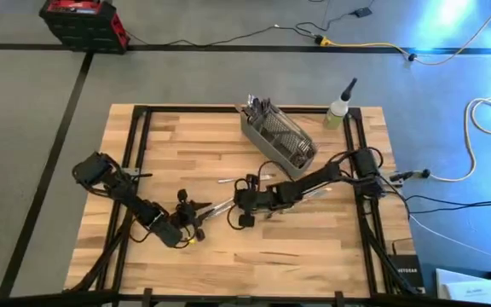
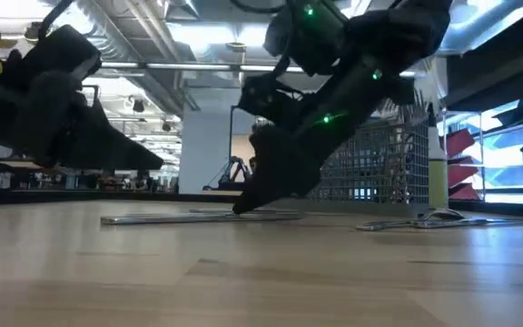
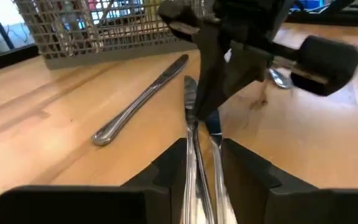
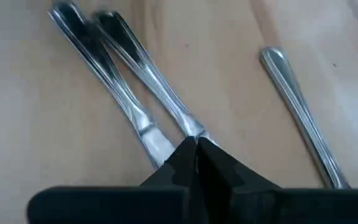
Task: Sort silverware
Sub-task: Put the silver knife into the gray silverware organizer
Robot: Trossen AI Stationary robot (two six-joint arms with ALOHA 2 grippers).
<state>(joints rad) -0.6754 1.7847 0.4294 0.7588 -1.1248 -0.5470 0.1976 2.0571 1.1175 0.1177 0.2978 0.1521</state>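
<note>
Right wrist view: right fingers (image 4: 196,146) pinched shut on one knife (image 4: 143,68); left wrist view: left fingers (image 3: 201,163) wide apart.

Both arms reached toward the middle; the right gripper (image 4: 196,144) tipped down with jaws closed, the left gripper (image 1: 196,223) low, jaws parted.

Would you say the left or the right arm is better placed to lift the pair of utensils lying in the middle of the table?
Probably the left. The right gripper is pinched shut on one of the two utensils at the table. The left gripper straddles their other ends, fingers open.
</note>
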